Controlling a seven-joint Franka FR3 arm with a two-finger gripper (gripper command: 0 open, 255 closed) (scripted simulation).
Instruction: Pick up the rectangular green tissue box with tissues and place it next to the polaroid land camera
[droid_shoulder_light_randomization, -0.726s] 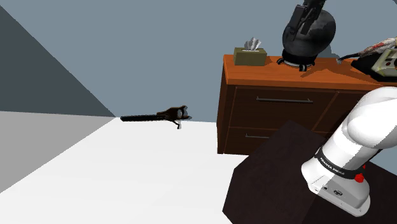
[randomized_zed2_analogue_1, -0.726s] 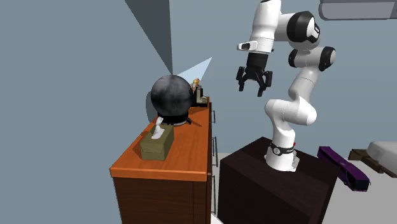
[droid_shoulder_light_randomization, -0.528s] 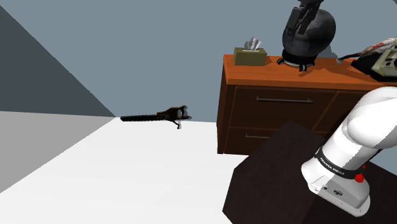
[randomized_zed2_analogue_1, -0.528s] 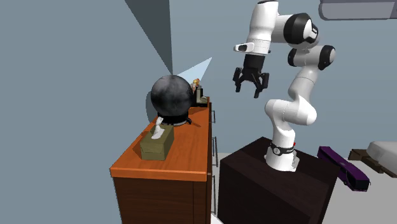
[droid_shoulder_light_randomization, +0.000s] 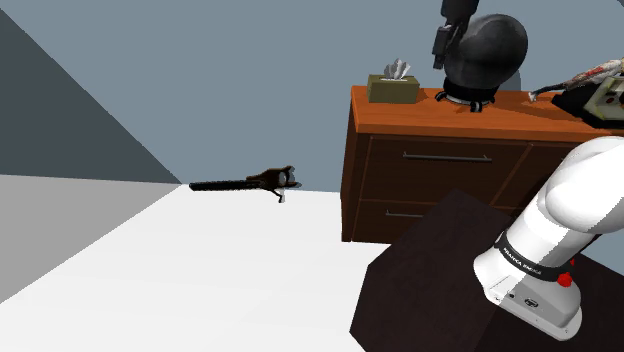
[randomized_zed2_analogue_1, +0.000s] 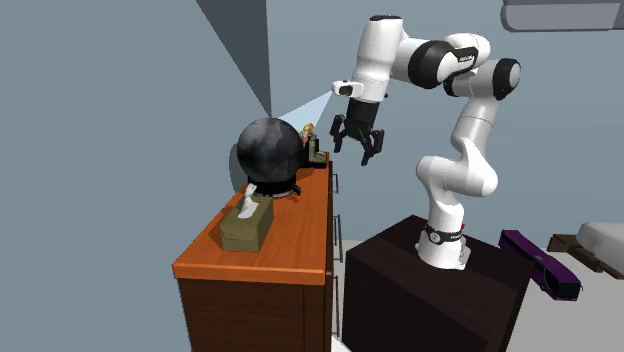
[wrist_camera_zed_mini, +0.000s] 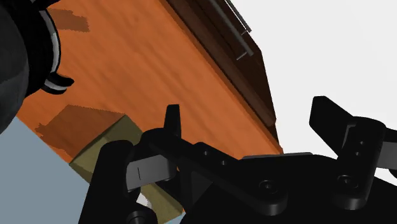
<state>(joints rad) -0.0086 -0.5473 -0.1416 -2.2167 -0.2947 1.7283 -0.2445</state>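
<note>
Up above the orange-topped dresser (randomized_zed2_analogue_1: 300, 232), your gripper (randomized_zed2_analogue_1: 355, 150) hung with its fingers spread wide and nothing between them. It sat level with the dark sphere (randomized_zed2_analogue_1: 268, 152), out over the dresser's front edge. The olive-green tissue box (randomized_zed2_analogue_1: 246, 227) lay close below it, just off to one side, standing flat and untouched.

So the step in hand looked like the approach, and the sphere was your hazard. You'd have done well to hold your height while sliding along the front edge, and to drop only once the box sat squarely under the hand. The wrist view caught the box (wrist_camera_zed_mini: 105, 145) off beside one finger rather than between the two, so centring came first. The best grip, by my reckoning, was across the narrower sides, low on the walls. A box like that probably dents, so a moderate squeeze would have served.

One white tissue (droid_shoulder_light_randomization: 398, 68) stood up out of the box's top slot, and it was worth keeping the fingers outside it. How full the box was, you couldn't have told. Both drawers (droid_shoulder_light_randomization: 445, 158) were shut, their contents hidden. The polaroid camera (droid_shoulder_light_randomization: 603, 100) waited at the shoulder view's right end of the top.
</note>
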